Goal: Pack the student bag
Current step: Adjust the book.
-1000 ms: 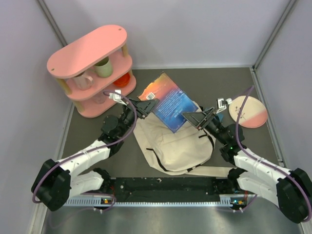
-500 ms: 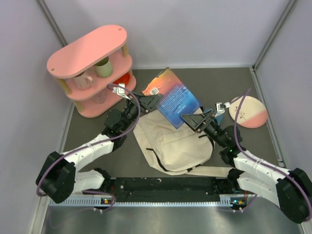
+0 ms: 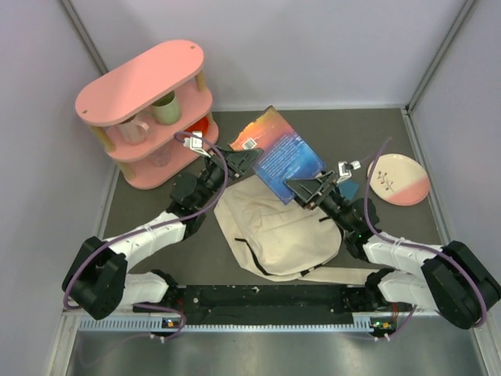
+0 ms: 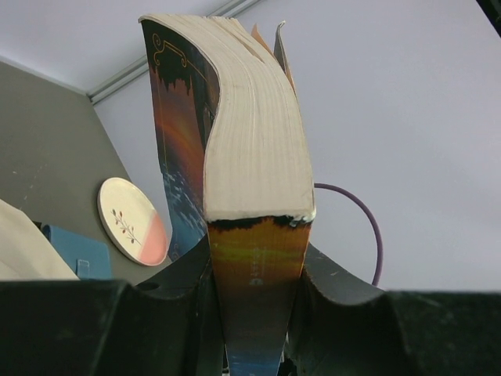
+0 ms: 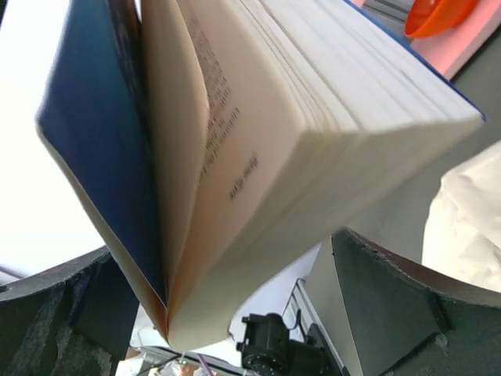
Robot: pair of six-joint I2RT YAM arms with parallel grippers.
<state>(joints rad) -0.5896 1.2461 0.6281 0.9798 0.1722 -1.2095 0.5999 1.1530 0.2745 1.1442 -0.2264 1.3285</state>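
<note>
The large cream student bag (image 3: 274, 235) is soft, matt woven canvas, creased, with black trim. The thick paperback book with an orange-and-blue cover (image 4: 254, 258) has a smooth, glossy card cover and matt cream paper pages. The pink oval 3-tier shelf (image 3: 141, 78) looks smooth and matt. The round pink-and-cream plate (image 3: 398, 178) looks smooth, like glazed ceramic.

L arm (image 3: 145, 239) ran from lower left up & rt toward frame centre, elbow bent. L gripper (image 3: 241, 160) was clamped on the book (image 3: 286, 157) at its edge, one finger per side. R arm (image 3: 395, 252) ran from lower rt up & left. R gripper (image 3: 311, 188) had jaws spread wide either side of the book's corner, w/ no grip seen.
</note>
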